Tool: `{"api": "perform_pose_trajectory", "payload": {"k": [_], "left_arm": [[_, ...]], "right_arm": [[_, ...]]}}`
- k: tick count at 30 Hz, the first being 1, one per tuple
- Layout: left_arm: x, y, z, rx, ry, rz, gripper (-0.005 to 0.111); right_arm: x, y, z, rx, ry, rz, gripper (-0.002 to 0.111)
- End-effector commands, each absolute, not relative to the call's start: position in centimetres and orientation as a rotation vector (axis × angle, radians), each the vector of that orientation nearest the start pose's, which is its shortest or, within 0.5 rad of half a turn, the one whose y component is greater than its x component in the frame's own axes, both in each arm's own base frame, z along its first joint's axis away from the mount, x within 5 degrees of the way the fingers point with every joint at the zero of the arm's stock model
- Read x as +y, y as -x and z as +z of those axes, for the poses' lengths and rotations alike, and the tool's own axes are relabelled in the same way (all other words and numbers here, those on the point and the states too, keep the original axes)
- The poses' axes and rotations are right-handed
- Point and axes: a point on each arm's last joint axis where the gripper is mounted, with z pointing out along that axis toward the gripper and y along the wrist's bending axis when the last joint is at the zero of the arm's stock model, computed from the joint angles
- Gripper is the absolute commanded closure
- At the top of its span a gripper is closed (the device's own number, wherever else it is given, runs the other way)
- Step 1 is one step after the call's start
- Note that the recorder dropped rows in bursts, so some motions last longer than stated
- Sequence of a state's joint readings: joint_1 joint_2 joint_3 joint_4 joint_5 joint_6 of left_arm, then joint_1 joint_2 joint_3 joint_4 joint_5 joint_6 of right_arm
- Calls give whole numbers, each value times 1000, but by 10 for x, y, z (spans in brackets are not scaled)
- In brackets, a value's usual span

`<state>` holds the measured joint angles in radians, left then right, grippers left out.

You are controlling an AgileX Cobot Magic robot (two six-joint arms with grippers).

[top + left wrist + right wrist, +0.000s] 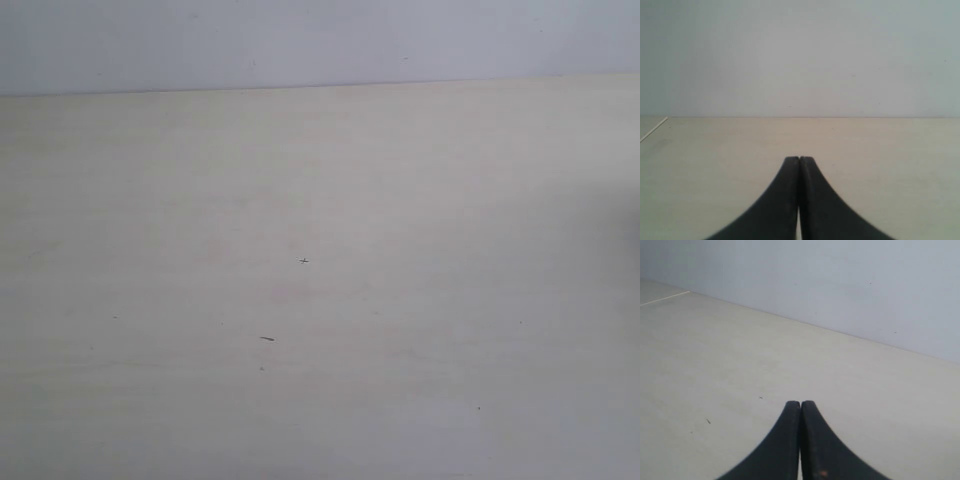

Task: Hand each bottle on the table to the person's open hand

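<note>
No bottle shows in any view, and no hand either. The pale cream table [320, 300] fills the exterior view, with a few tiny dark specks [303, 261] on it. Neither arm appears in that view. In the left wrist view my left gripper [799, 159] is shut, its two black fingers pressed together with nothing between them, well above the tabletop [890, 160]. My right gripper [800, 403] is likewise shut and holds nothing, above the table [715, 365].
A plain pale grey-blue wall [320, 40] rises behind the table's far edge [320, 86]. A table corner edge [653, 129] shows in the left wrist view. Another edge line [665, 298] shows in the right wrist view.
</note>
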<state>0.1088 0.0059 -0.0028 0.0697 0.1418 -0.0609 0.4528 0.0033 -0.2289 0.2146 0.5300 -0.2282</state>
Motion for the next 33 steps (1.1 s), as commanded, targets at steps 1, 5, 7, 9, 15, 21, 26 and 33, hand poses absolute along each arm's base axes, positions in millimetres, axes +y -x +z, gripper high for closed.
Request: {"api": "perform_pose_trajectory", "payload": {"k": [1,5,7,9,15,21,26,33], "left_arm": [[7,-56,200,1627,87,106,105],[7,-56,200,1627,87,106,105],[7,-56,200,1627,87,106,105],[7,-56,200,1627,87,106,105],[7,-56,200,1627,87,106,105],[7,-56,200,1627,87,106,105],[7,-56,200,1627,87,106,105],[7,-56,200,1627,87,106,105]], "right_arm": [[26,-30,241,1715,516,392,108],[26,-30,241,1714,518,391,108],[24,-31,241,1718,488,364,108],[23,-32,242,1730,428,340,108],[16,-36,242,1758,233,183,108],[10,-38,242,1762,80,79,108],[8,-39,248,1699,70,52,108],[2,-52,230,1508,11,32,108]]}}
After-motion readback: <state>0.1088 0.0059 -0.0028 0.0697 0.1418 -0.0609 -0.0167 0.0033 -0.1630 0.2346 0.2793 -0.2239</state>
